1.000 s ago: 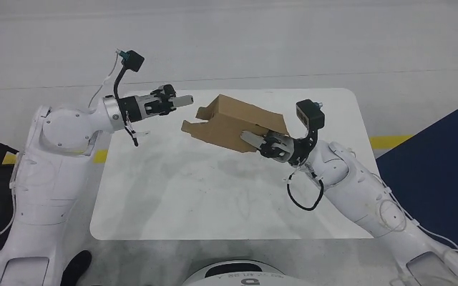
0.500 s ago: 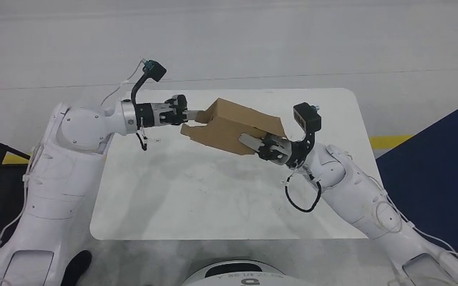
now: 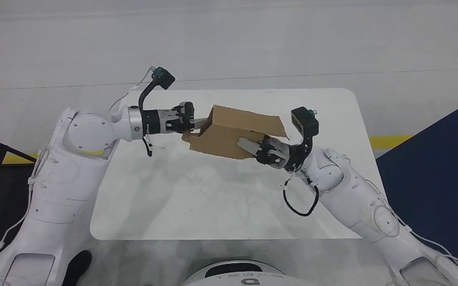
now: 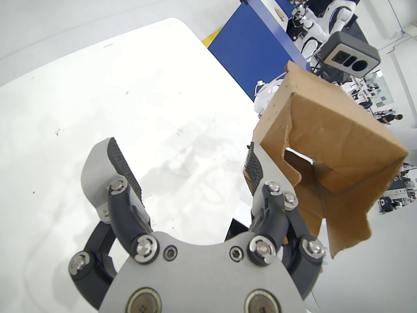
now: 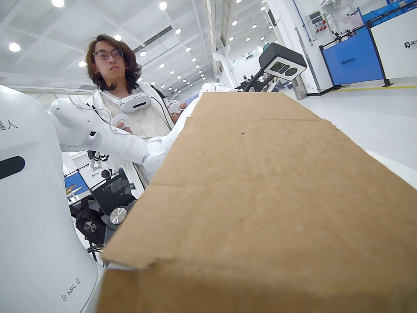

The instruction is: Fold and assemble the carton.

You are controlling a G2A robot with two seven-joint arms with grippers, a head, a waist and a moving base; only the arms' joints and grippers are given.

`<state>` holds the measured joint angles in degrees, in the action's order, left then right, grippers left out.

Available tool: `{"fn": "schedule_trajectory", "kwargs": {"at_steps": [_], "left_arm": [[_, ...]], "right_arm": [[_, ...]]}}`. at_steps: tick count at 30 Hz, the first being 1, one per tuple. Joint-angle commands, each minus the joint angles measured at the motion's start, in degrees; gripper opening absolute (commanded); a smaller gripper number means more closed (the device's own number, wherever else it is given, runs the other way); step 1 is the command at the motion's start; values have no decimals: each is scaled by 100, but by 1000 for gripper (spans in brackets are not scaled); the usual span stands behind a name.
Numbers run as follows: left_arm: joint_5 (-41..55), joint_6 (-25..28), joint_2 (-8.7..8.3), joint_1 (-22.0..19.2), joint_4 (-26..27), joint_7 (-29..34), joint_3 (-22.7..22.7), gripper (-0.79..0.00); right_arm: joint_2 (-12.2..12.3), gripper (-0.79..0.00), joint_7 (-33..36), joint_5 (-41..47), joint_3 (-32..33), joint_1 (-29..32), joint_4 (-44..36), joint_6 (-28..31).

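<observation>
The brown carton [image 3: 240, 129] hangs tilted above the white table [image 3: 179, 207], half folded, with loose flaps at its left end. My right gripper [image 3: 255, 147] is shut on its right part, one finger lying across the near side. The right wrist view looks along a broad carton [image 5: 267, 197] panel. My left gripper [image 3: 192, 123] is open at the carton's left end. In the left wrist view one of its fingers [image 4: 254, 164] touches a flap of the carton [image 4: 342, 138], whose open end shows a hollow inside; nothing lies between the fingers of the left gripper [image 4: 182, 151].
The table [image 4: 97, 82] spreads below both arms. A blue partition [image 3: 429, 157] stands off the table's right edge, beside a yellow floor line [image 3: 390, 141].
My left arm has swung right, from clear of the carton to its left flaps. The right gripper has kept the carton in about the same place.
</observation>
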<state>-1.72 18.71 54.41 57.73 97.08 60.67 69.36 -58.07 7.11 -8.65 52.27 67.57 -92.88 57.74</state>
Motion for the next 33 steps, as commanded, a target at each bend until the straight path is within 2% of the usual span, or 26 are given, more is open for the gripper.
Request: {"fn": "schedule_trajectory", "kwargs": {"at_steps": [1, 8, 18, 33], "left_arm": [[11, 34, -22, 73, 63, 22, 77, 0], [51, 80, -69, 267, 233, 28, 230, 0], [94, 81, -96, 331, 253, -11, 287, 0], [-63, 50, -37, 86, 189, -30, -176, 0]], "right_arm": [[2, -785, -23, 12, 75, 72, 0, 26], [-2, -785, -7, 71, 234, 242, -38, 26], [-25, -785, 45, 82, 408, 371, -70, 26], [-103, -785, 286, 63, 372, 422, -130, 26]]}}
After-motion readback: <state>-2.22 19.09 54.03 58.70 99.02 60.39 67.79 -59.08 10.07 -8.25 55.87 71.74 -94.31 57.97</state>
